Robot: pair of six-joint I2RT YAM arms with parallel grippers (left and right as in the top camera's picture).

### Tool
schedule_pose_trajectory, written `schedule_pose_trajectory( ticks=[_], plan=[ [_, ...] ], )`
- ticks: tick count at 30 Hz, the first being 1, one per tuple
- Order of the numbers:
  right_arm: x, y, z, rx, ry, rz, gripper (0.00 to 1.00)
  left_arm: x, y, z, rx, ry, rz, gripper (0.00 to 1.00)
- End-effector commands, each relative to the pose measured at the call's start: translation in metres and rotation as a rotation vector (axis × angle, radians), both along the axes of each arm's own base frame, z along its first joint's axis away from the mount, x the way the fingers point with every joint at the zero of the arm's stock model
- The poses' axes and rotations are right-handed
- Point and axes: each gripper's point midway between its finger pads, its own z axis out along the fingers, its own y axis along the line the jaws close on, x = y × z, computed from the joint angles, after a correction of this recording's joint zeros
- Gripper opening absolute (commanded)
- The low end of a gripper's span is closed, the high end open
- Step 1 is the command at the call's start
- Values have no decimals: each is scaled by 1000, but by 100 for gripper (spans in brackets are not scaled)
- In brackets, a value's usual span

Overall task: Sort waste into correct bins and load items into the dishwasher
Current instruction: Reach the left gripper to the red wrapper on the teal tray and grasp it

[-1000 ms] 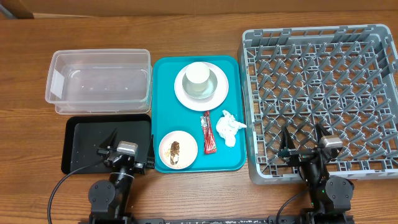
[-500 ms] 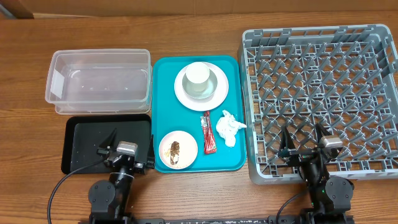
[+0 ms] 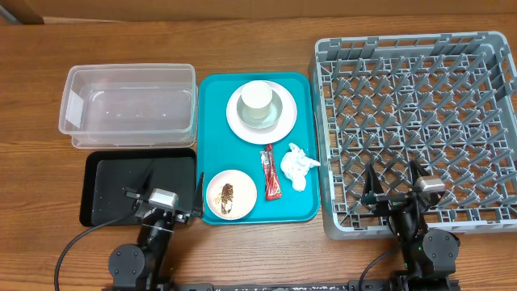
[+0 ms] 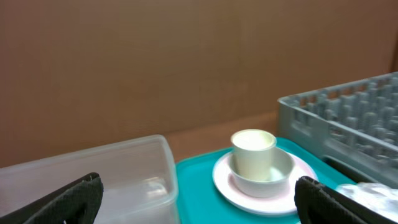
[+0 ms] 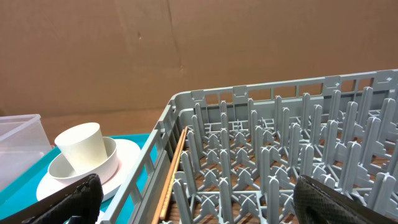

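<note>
A teal tray [image 3: 212, 105] holds a white plate [image 3: 236, 121] with a bowl and a paper cup [image 3: 258, 99], a small plate [image 3: 242, 202] with a food scrap, a red sachet [image 3: 271, 174] and a crumpled tissue [image 3: 297, 166]. The grey dish rack [image 3: 420, 97] stands on the right. My left gripper [image 3: 161, 187] is open and empty over the black bin's [image 3: 105, 182] front right part. The left wrist view shows its fingers [image 4: 199, 205] apart, with the cup [image 4: 254, 149] beyond. My right gripper [image 3: 393, 184] is open and empty over the rack's front, its fingers [image 5: 199, 205] apart above the pegs [image 5: 280, 162].
A clear plastic bin [image 3: 129, 105] stands at the back left, behind the black bin. It also shows in the left wrist view [image 4: 93, 174]. A brown wall lies behind the table. Bare wood runs along the front and back edges.
My left gripper has risen slightly. The right arm and all objects have not moved.
</note>
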Motion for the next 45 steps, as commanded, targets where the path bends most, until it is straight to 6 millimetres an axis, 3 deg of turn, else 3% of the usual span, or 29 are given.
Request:
schedule_pose_trajectory(
  ticks=[1, 5, 11, 19, 27, 28, 29, 30, 32, 33, 41, 43, 45],
  plan=[
    [0, 0, -2, -3, -5, 0, 100, -14, -7, 45, -58, -17, -57, 100],
    [0, 0, -2, -3, -5, 0, 100, -17, -12, 75, -56, 83, -80, 100],
    [0, 0, -2, -3, -5, 0, 100, 0, -24, 107, -49, 344, -146, 100],
    [0, 0, -2, -3, -5, 0, 100, 30, -64, 123, -115, 564, -415, 100],
    [0, 0, -2, -3, -5, 0, 100, 39, -96, 98, -221, 718, -670, 100],
    [0, 0, -2, -3, -5, 0, 100, 40, -98, 94, -233, 738, -689, 88],
    [0, 0, -2, -3, -5, 0, 100, 41, -100, 90, -250, 764, -699, 65],
    [0, 0, -2, -3, -5, 0, 100, 44, -101, 85, -276, 801, -692, 36],
    [0, 0, -2, -3, -5, 0, 100, 51, -101, 74, -321, 869, -640, 7],
    [0, 0, -2, -3, -5, 0, 100, 55, -100, 68, -348, 909, -591, 4],
    [0, 0, -2, -3, -5, 0, 100, 65, -111, 18, -270, 1041, -133, 4],
    [0, 0, -2, -3, -5, 0, 100, 62, -121, 7, -204, 1037, -64, 19],
    [0, 0, -2, -3, -5, 0, 100, 56, -136, -3, -148, 1045, -50, 27]
  ],
)
